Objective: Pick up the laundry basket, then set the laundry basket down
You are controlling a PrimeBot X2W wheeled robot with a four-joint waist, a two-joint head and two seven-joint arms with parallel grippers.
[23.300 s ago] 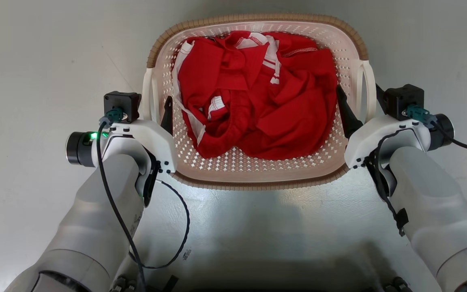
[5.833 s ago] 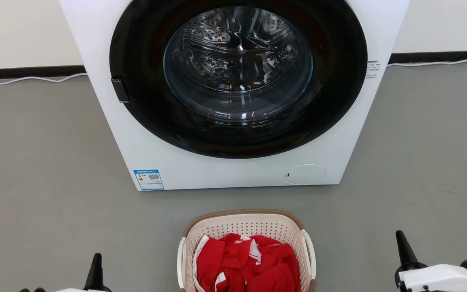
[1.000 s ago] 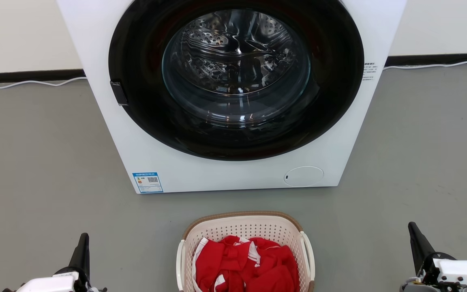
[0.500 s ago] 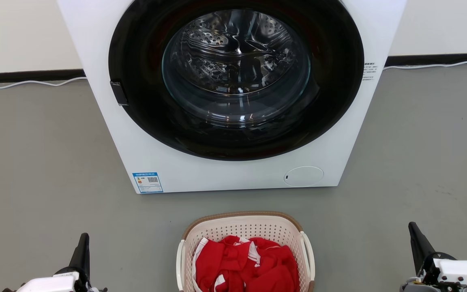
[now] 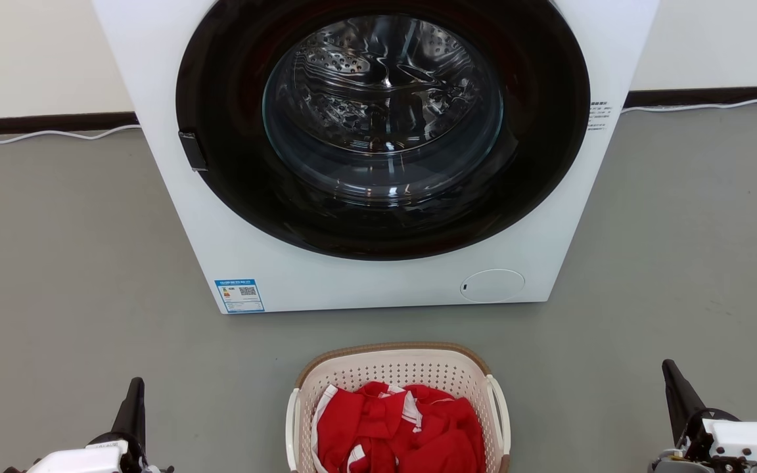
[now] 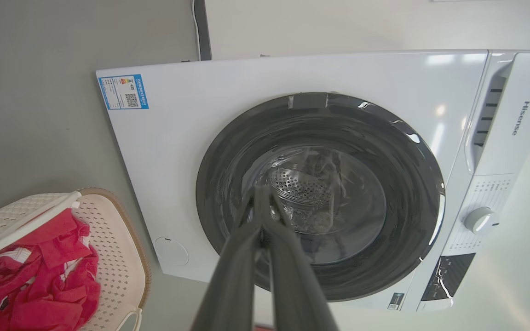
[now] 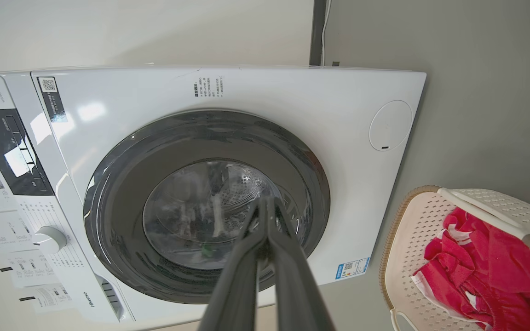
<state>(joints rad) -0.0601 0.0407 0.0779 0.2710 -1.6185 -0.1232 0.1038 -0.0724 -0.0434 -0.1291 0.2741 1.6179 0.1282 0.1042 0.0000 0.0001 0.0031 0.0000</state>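
The laundry basket (image 5: 397, 368) sits on the grey floor (image 5: 76, 282) right in front of the washing machine (image 5: 365, 289), near it but not touching. The left gripper (image 5: 135, 393) and right gripper (image 5: 671, 376) hang well out to either side of the basket. Both are pinched fully closed on nothing, long dark fingers tapering to a point.

The head view cuts the washer off at the top, so you get the glossy white front, the big black door ring and the glass with the dimpled steel drum (image 5: 382, 112) behind it. Low on the washer's front there's a blue sticker (image 5: 239, 295) at one corner and a round flap (image 5: 492, 285) at the other. The wrist views add the washer's control panel: a white knob (image 6: 479, 219) and a dark display (image 7: 14, 154).

The basket itself is cream plastic, a rounded rectangle with walls punched full of small holes, a brown woven-look rim and white side handles. Crumpled red clothes (image 5: 398, 430) with white trim are piled inside.
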